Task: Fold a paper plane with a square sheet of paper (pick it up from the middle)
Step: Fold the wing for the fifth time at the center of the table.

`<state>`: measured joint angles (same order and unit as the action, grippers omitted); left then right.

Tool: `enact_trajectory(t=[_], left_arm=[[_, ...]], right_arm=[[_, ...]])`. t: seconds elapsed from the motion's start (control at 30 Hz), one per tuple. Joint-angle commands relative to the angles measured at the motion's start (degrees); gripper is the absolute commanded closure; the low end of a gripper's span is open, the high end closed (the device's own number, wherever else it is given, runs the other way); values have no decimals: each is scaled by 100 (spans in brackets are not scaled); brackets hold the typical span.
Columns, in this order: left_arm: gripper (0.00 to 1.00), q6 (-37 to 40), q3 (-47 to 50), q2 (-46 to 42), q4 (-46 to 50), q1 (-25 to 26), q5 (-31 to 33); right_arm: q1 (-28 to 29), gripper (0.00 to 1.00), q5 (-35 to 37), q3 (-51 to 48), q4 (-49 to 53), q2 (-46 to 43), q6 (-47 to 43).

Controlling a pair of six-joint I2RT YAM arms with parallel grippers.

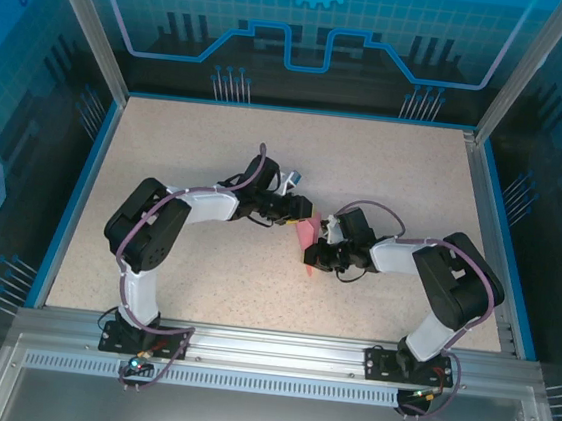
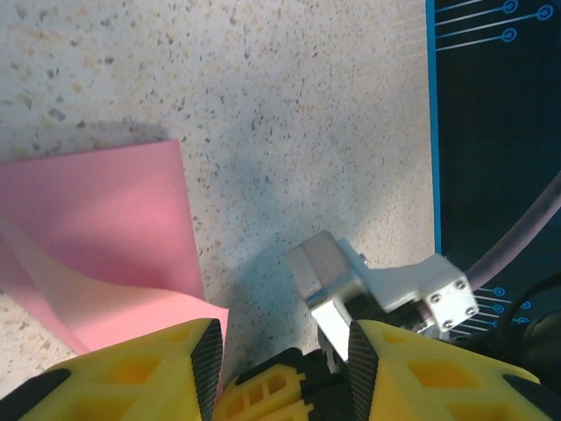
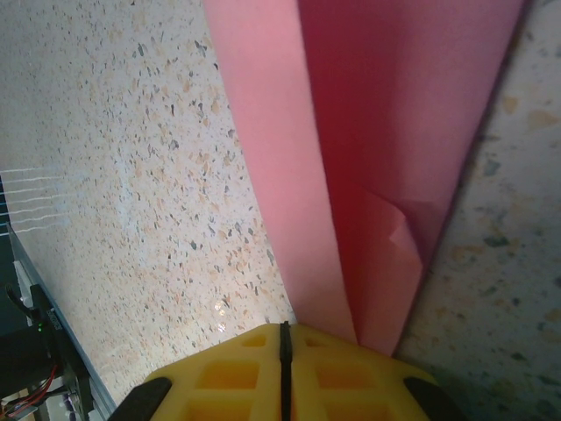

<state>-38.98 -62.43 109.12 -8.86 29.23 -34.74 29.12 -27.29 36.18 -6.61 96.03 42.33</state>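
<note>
"So, how far along is the plane?" the first observer asks.

"Partway, by the look of it," the second answers. "The square sheet of paper (image 1: 305, 235) is not a flat square now. The right wrist view shows it doubled lengthwise into a long strip, a paler layer beside a deeper pink one, with a small dog-eared crease near one edge. The paper already tapers to a sharp nose just past the right claw, but no spread wings can be made out, so the full dart shape seems yet to come."

"And where does it sit?"

"Right at the right claw (image 3: 282, 331), running out from its tips over the speckled counter (image 1: 188, 140) and partly raised off it. That claw's fingers are pressed together with only a thin seam between them. They appear to be pinching the strip's near end, though the contact itself is hidden behind the yellow pads (image 3: 351, 377)."

"The other arm?"

"The left claw (image 2: 282, 338) is just across the sheet from the right claw. It is spread, with bare counter in its gap. The sheet's corner lies at one finger (image 2: 149, 373), but nothing is clamped."

"What is left, then?"

"Likely the wing folds and pressing the creases flat."
</note>
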Motion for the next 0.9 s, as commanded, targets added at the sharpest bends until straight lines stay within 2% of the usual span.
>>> enact_trajectory(t=[0.0,0.23,0.53,0.87], left_arm=[[54,65,91,90,-132,46,-252],[57,-236,-192,652,-401,47,-212],[58,-180,-575,1161,-204,-116,165],[58,32,-769,1291,278,-397,444]], right_arm=[[-75,91,202,-203,1039,285,-111],[-74,91,189,-217,1027,320,-107],[-81,91,189,-273,1072,265,-133],[-78,92,159,-298,1225,240,-302]])
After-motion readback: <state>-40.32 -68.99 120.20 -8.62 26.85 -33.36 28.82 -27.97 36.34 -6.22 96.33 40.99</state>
